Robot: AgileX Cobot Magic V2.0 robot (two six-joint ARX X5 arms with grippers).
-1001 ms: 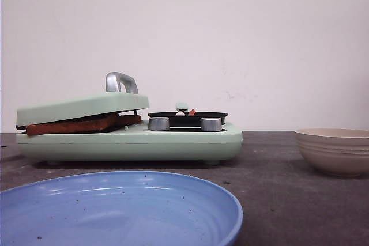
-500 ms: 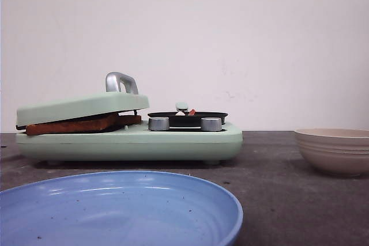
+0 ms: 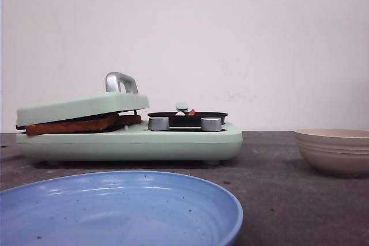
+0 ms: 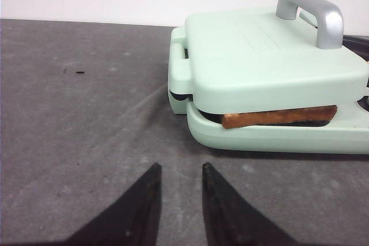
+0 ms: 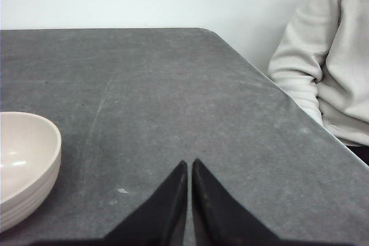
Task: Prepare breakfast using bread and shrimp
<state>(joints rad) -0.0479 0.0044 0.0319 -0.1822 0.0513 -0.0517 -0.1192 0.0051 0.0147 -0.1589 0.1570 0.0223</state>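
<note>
A mint-green breakfast maker (image 3: 173, 140) stands on the grey table. Its lid (image 3: 81, 106) with a silver handle (image 3: 120, 82) rests on toasted bread (image 3: 75, 124), whose brown edge also shows under the lid in the left wrist view (image 4: 277, 117). Small pinkish-red and white shrimp pieces (image 3: 187, 112) lie in the black pan (image 3: 187, 118) on its right half. My left gripper (image 4: 179, 168) is open and empty above the bare table, short of the maker. My right gripper (image 5: 189, 164) is shut and empty above the table, beside a beige bowl (image 5: 23, 159). Neither gripper shows in the front view.
A blue plate (image 3: 115, 211) lies at the front of the table. The beige bowl (image 3: 334, 149) stands at the right. Two silver knobs (image 3: 158, 123) sit on the maker's front. A person in a white sweater (image 5: 328, 61) sits past the table's right edge.
</note>
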